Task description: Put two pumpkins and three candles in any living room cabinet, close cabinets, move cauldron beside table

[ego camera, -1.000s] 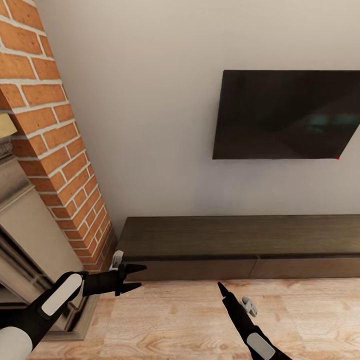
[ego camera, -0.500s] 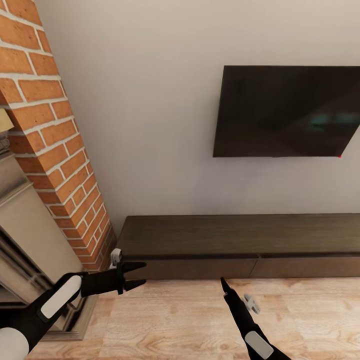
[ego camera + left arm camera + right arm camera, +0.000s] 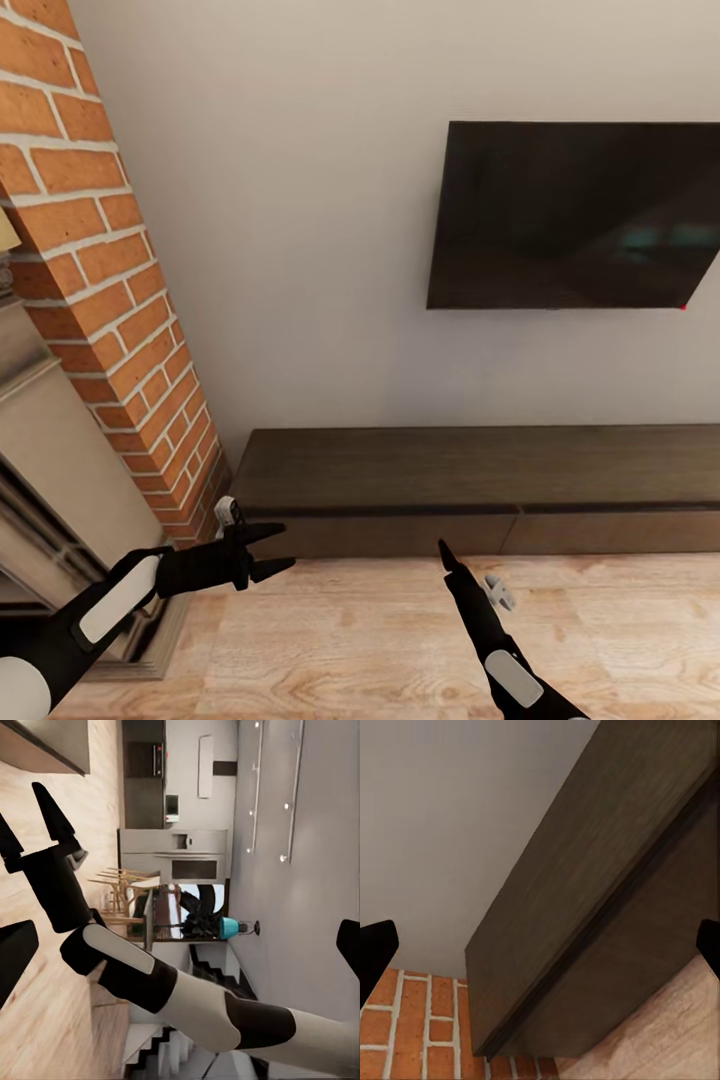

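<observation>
left hand (image 3: 262,552): fingers spread apart, empty, over floor (image 3: 400,640) by brick column (image 3: 110,300) | right hand (image 3: 445,556): fingers parted wide, empty | cabinet (image 3: 480,490): drawers closed, against wall under TV (image 3: 575,215)

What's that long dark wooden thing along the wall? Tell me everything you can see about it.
The cabinet is a long, low unit of dark-brown wood with visible grain. It stands on the pale wood floor against the wall, under the television, its left end by the brick column. Its flat, handleless fronts are shut, split by a thin seam. Its top is bare. Nothing touches it; both grippers hang in front.
</observation>
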